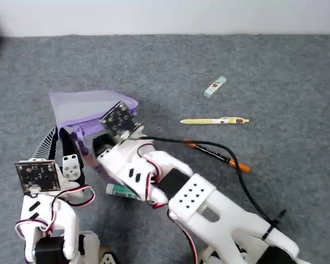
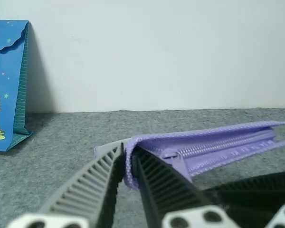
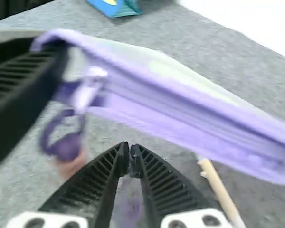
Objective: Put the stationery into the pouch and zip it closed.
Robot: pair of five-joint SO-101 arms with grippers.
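The purple pouch point(image 1: 85, 107) is held up over the left of the grey table. My left gripper point(image 2: 128, 164) is shut on the pouch's near edge point(image 2: 129, 152), beside the zip point(image 2: 213, 145). My right gripper point(image 3: 129, 159) is shut, just below the pouch's side point(image 3: 180, 118) and apart from the dangling zip pull point(image 3: 66, 137). In the high view the right arm's wrist point(image 1: 120, 122) covers the pouch's right end. A yellow pen point(image 1: 214, 121), an orange-and-black pen point(image 1: 215, 154) and a small eraser point(image 1: 215, 87) lie to the right. A green-and-white glue stick point(image 1: 120, 191) lies under the right arm.
A blue gift bag point(image 2: 7, 85) stands by the white wall behind the pouch. A pale stick point(image 3: 218, 190) lies on the table beside the pouch. The right arm's black cable point(image 1: 231, 159) arcs over the orange-and-black pen.
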